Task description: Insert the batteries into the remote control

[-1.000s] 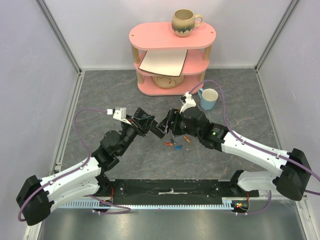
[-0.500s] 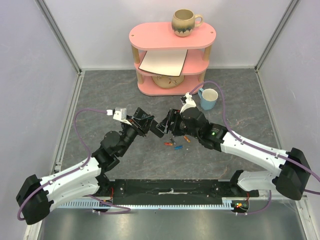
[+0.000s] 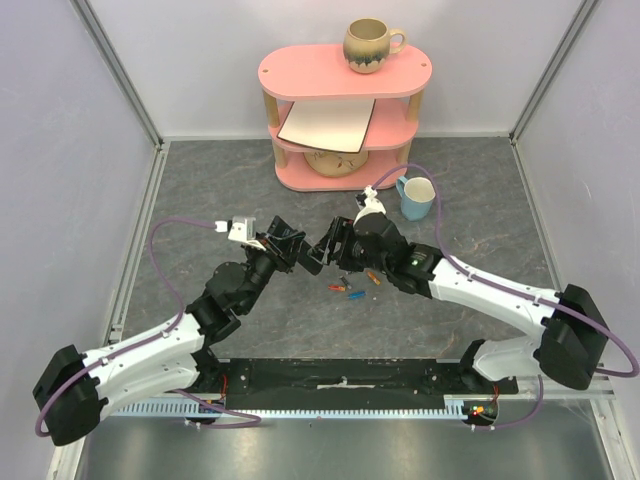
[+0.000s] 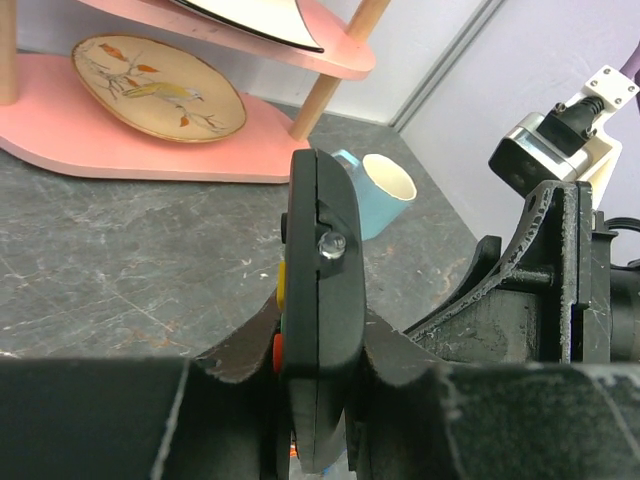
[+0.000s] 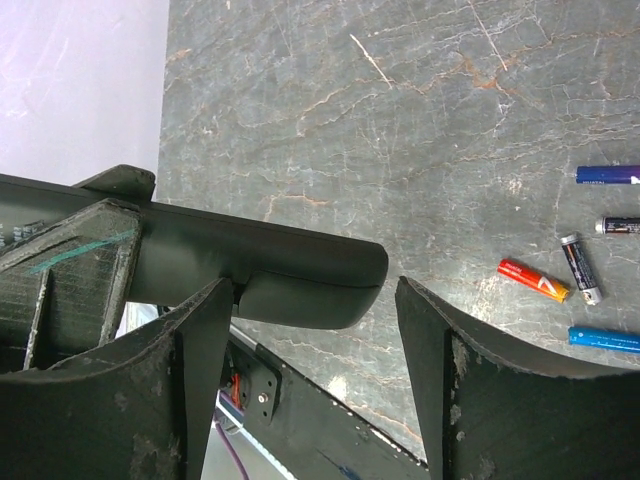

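remote control point(image 4: 325, 260) | gripped edge-on by left pincer point(image 4: 318, 365) | right pincer point(image 5: 312, 290) open

The black remote control point(image 4: 320, 300) is up off the table, edge-on, pinched in the left gripper point(image 4: 320, 352), left of the blue mug point(image 4: 378, 190) and nearer. The batteries point(image 5: 533, 280) lie flat and scattered, also nearer than the mug: two blue, one red-orange, one orange, two dark.

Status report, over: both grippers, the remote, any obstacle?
Left gripper shut on slim black remote control, held on edge. Right gripper open around its end. Small coloured batteries loose on grey table. No obstruction seen.
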Robot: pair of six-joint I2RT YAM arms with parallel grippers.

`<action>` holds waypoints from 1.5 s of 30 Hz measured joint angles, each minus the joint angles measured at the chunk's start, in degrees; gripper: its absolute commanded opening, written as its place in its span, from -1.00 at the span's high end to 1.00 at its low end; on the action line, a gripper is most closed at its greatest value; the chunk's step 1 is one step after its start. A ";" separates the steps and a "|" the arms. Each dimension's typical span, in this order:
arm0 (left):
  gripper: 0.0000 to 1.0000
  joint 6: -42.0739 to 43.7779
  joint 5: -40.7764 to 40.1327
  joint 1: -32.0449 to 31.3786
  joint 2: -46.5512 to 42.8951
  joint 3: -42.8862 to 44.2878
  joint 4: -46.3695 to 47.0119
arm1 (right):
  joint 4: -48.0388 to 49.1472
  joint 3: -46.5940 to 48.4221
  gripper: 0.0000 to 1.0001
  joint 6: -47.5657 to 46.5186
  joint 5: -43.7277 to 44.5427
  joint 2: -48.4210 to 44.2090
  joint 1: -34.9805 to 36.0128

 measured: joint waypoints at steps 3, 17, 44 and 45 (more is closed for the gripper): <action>0.96 0.90 -0.85 0.02 0.07 -0.24 -0.26 | -0.63 1.07 -0.46 0.02 -0.09 1.60 0.00; 0.96 4.92 -1.75 -0.42 -0.48 -0.33 -1.05 | -0.74 1.66 -0.46 0.11 -0.63 3.04 0.04; 0.96 7.23 -2.19 -1.33 -1.40 -0.33 0.61 | -2.03 1.55 -0.46 0.09 -0.74 1.07 0.04; 0.96 7.26 -2.21 -1.40 -1.40 -0.33 0.61 | -2.08 1.55 -0.46 0.09 -0.74 1.05 0.04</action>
